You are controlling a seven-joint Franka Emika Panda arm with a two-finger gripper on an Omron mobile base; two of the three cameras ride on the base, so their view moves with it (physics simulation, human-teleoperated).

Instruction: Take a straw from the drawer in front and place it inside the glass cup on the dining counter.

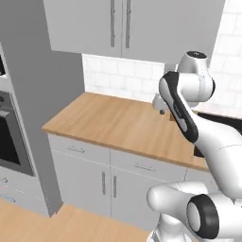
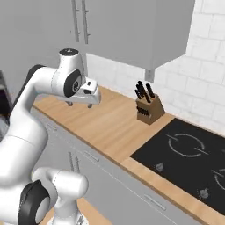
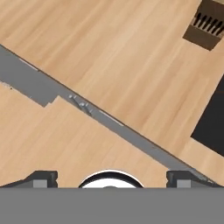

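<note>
Drawer fronts point(image 1: 144, 166) sit shut under the wall counter point(image 2: 110, 121); we cannot spot the straw. Knife block point(image 2: 148, 110) holds dark-handled knives beside the cooktop point(image 2: 189, 162). Our gripper point(image 3: 111, 177) hangs above the counter's front edge, jaws spread wide, holding nothing; bare wood all round

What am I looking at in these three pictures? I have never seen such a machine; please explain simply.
This is a rendered kitchen with a white robot arm that stands on a driving base. Two pictures come from cameras on that base, behind the arm to its left and right. The third comes from a camera on the hand and looks straight down.

The gripper hangs above a wooden counter; its two fingers are wide apart and hold nothing. On the counter stands a knife block beside a black cooktop. Below are grey drawers and cabinet doors, all closed. At the left is an oven.
</note>
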